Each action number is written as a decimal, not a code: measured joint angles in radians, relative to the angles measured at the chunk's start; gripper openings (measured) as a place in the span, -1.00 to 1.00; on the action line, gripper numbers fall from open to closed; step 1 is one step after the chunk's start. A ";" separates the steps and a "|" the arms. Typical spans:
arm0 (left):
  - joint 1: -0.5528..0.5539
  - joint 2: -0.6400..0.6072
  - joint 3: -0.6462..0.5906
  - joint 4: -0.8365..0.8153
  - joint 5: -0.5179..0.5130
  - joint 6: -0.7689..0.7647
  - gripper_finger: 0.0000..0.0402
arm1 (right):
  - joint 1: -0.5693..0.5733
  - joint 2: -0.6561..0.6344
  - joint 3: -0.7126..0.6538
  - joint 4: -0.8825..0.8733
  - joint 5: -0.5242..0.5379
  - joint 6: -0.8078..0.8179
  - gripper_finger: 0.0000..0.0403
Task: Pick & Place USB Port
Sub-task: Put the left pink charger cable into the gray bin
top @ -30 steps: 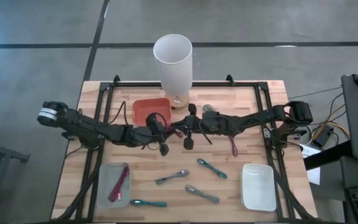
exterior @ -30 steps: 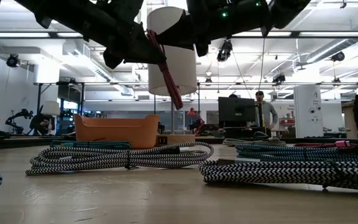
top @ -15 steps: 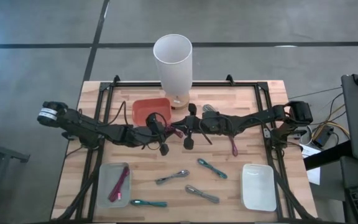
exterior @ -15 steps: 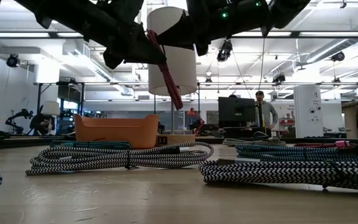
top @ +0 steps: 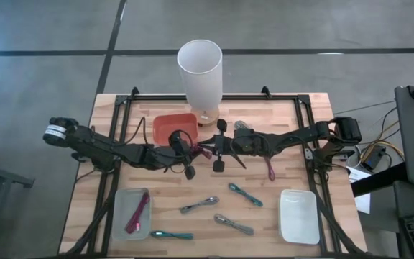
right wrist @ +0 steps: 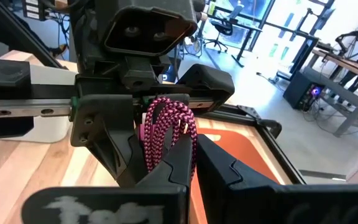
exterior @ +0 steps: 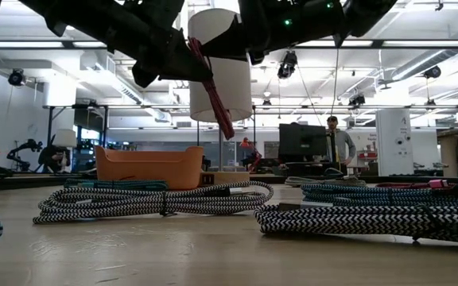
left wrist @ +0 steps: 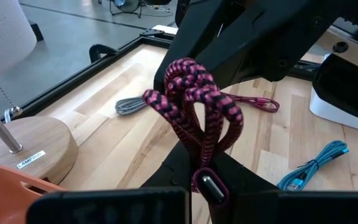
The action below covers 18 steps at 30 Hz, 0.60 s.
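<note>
The cable [left wrist: 199, 127] I held was pink-and-black braided cloth; my fingers [left wrist: 185, 165] were matt black plastic, the table [left wrist: 126, 134] pale smooth wood.

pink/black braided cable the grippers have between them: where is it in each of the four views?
High: pink-and-black cable at table centre, between the left gripper and right gripper.
Low: hanging top centre, before the white lamp shade.
Left wrist: centre.
Right wrist: centre.
Shared landmark: orange bin, near the cable in every view.
</note>
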State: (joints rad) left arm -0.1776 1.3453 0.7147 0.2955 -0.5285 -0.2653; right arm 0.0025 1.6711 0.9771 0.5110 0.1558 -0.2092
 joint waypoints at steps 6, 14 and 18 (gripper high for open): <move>0.000 0.000 0.000 -0.002 0.001 0.000 -0.91 | 0.000 0.000 0.000 0.000 0.000 -0.001 -0.94; 0.000 0.000 0.000 -0.006 0.005 -0.004 -0.91 | 0.000 0.000 0.000 -0.006 0.000 -0.024 -0.94; 0.000 0.000 0.000 -0.007 0.012 -0.005 -0.91 | 0.000 0.000 0.000 -0.008 0.000 -0.038 -0.93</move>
State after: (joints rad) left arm -0.1776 1.3453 0.7147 0.2883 -0.5163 -0.2703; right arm 0.0021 1.6711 0.9768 0.5034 0.1562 -0.2474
